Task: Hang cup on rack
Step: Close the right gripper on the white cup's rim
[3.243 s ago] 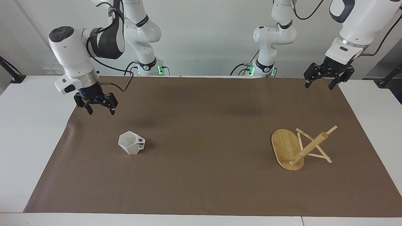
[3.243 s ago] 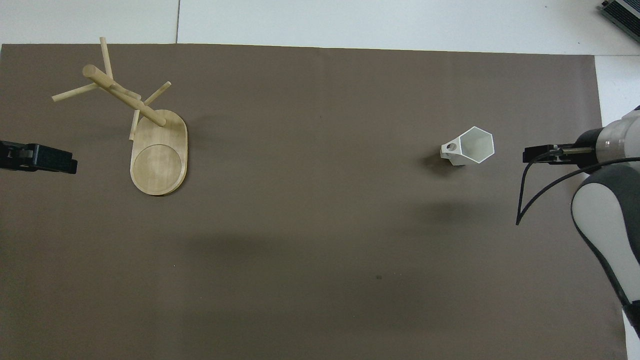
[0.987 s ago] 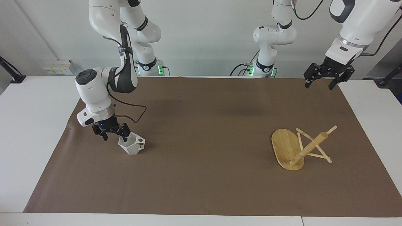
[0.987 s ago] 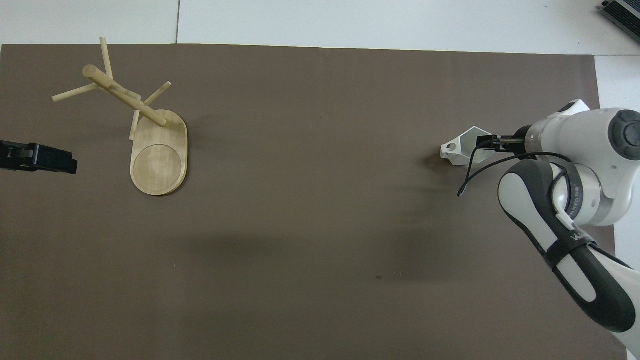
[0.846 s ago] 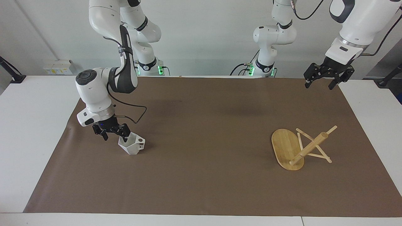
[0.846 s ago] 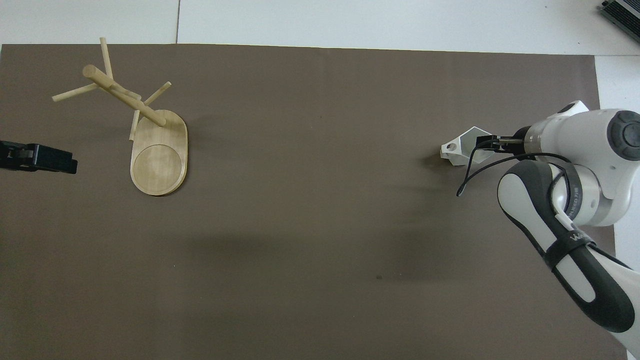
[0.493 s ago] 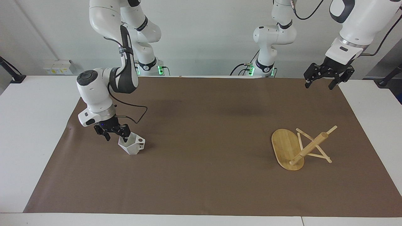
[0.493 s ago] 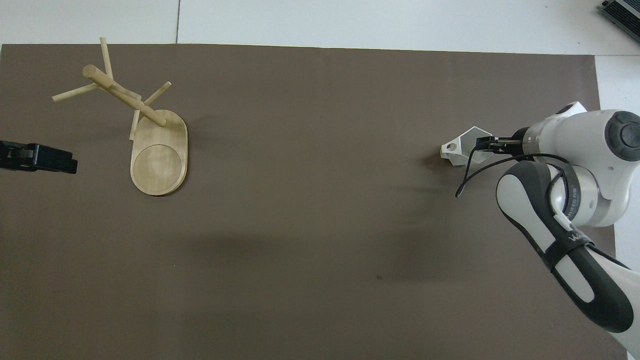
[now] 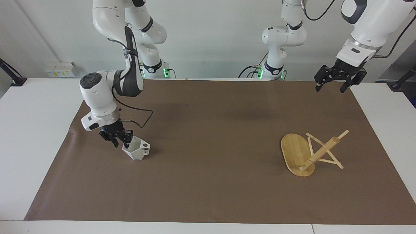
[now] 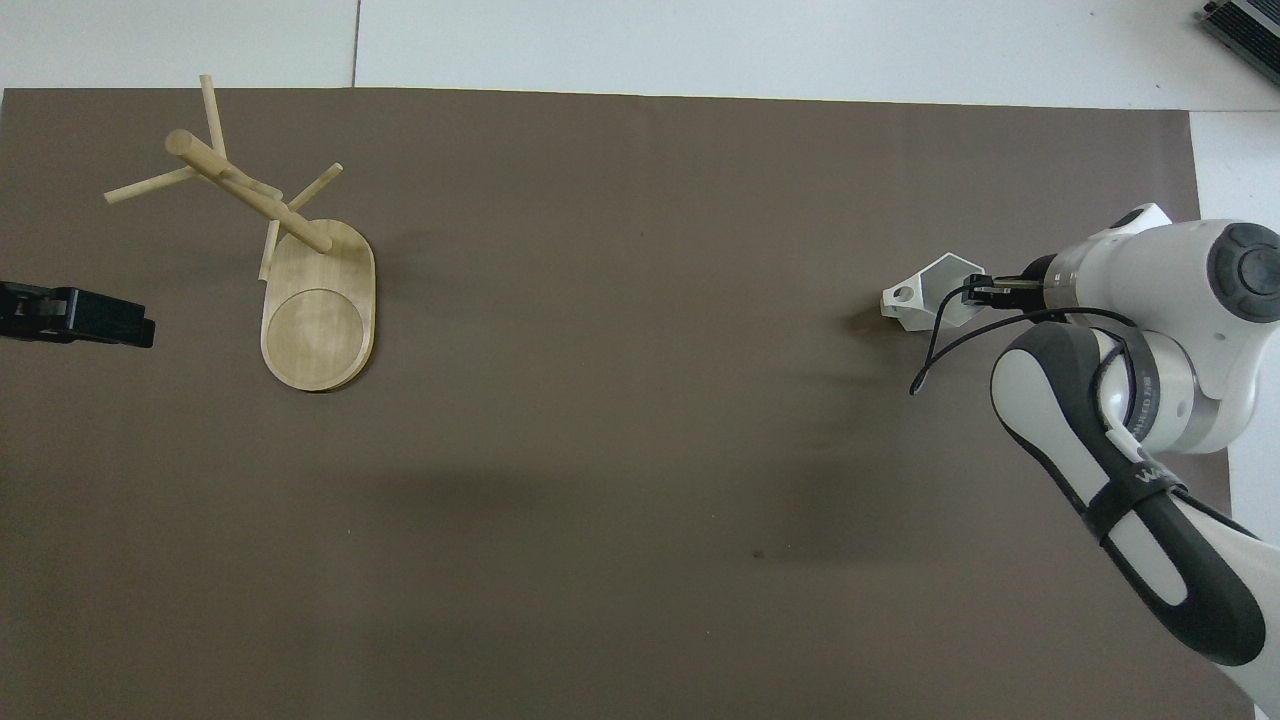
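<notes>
Brown paper covers most of the white table (image 9: 29, 136), plain white wall at the robots' end, nothing else lying around. So the white faceted cup (image 9: 136, 150) sits upright on the paper toward the right arm's end of the table, its tab handle with the round hole pointing toward the middle of the table. The right gripper (image 9: 119, 141) is down at the rim on the side away from the handle, and it looks like one finger is inside the cup and the other outside, closing on the wall. Can't tell yet whether it has actually bitten or is just about there, so I'd call this the grasp step, nothing lifted.

Way over toward the left arm's end is the bamboo mug rack (image 9: 311, 152), and it's standing upright, oval base flat on the paper, post rising, pegs in the air. The left gripper (image 9: 334, 83) hangs spread over the paper's edge nearer to the robots than the rack, just waiting.

My guess for next: finish the pinch, lift straight up without tilting the cup. After that the handle hole can go on a peg.
</notes>
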You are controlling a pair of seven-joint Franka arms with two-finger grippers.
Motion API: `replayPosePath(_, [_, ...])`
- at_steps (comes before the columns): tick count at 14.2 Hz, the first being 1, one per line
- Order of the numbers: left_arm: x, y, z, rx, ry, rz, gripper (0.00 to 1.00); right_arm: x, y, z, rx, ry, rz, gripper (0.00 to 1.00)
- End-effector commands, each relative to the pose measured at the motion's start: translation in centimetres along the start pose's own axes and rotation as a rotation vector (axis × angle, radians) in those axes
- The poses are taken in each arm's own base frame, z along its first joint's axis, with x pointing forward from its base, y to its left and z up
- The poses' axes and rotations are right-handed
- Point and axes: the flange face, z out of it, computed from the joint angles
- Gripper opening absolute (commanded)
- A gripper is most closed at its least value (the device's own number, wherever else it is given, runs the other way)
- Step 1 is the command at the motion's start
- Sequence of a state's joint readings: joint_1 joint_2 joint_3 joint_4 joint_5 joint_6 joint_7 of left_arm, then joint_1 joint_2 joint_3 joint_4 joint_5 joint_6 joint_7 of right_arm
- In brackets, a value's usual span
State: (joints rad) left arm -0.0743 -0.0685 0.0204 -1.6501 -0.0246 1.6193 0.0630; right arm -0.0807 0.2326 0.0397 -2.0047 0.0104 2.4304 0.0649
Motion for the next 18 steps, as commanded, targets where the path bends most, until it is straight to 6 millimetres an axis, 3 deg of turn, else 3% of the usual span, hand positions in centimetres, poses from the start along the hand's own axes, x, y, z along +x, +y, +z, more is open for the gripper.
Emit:
replayPosePath(1, [-0.7,-0.1,-0.3,0.009,-0.003,-0.003,1.0,-0.3,-0.4,0.1,0.002,0.006,-0.006,0.44])
replayPosePath(4, [-0.7,-0.1,-0.3,0.009,-0.003,-0.003,1.0,-0.3,-0.5,0.1,0.003,0.003,-0.006,0.19])
replayPosePath(7, [-0.7,-0.1,-0.3,0.009,-0.003,-0.001,1.0,-0.4,-0.5,0.1,0.002,0.002,-0.004,0.0])
replayPosePath(18, [-0.7,-0.1,-0.3,0.009,-0.003,-0.001,1.0,0.5,-0.8,-1.2,0.006,-0.034,-0.004,0.0])
